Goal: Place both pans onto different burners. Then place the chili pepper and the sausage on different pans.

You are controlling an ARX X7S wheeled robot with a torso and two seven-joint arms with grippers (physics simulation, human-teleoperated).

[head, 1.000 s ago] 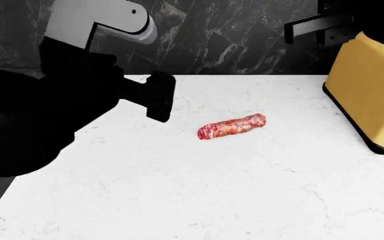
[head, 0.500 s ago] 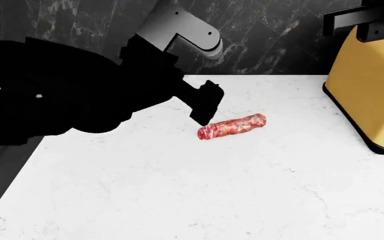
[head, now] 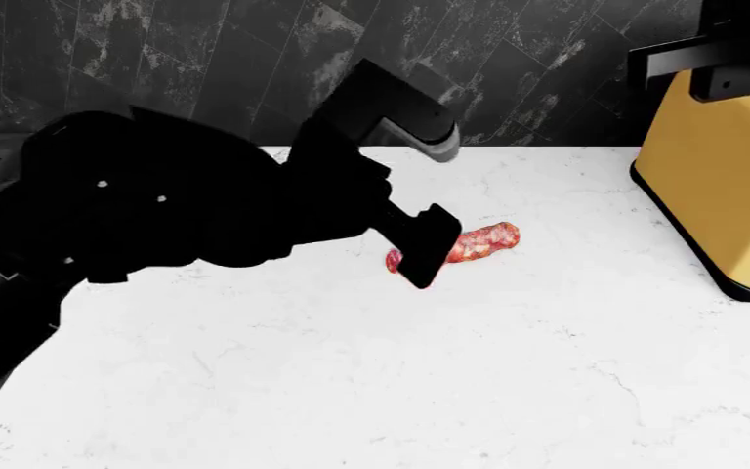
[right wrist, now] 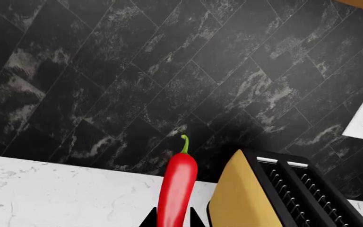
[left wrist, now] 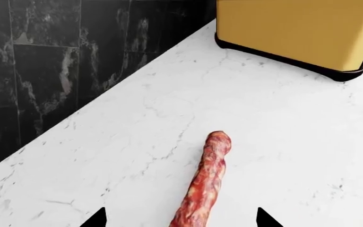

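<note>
Currently the left gripper (head: 424, 256) sat right over the sausage (head: 484, 239) at centre of the head frame, covering part of its near-left half; the right end and a bit of the left tip poked out. Sausage lay flat on the white marble counter (head: 479, 391), long axis running lower-left to upper-right in the head view

Left wrist view: sausage (left wrist: 204, 183) ran from bottom centre up toward frame middle, pointing away from the camera. Both fingertips (left wrist: 98, 218) showed at the bottom edge, one each side of it, spread wide, not touching. So the long axis sat roughly along the approach line and across the jaw closing direction, which looked good for a pinch across the width. My read: drop a bit more and close; watch for rolling, since it's a round cylinder on a slick top

Right gripper (right wrist: 172, 220) was pinched on the chili pepper (right wrist: 177, 189), stem up, at bottom centre of the right wrist frame, held in the air in front of the black tile wall (right wrist: 137, 71). Yellow toaster (head: 721, 186) stood at the right edge of the head view, well apart from the sausage

Left arm was clearly the nearer one for the sausage. No pans or burners in any frame
</note>
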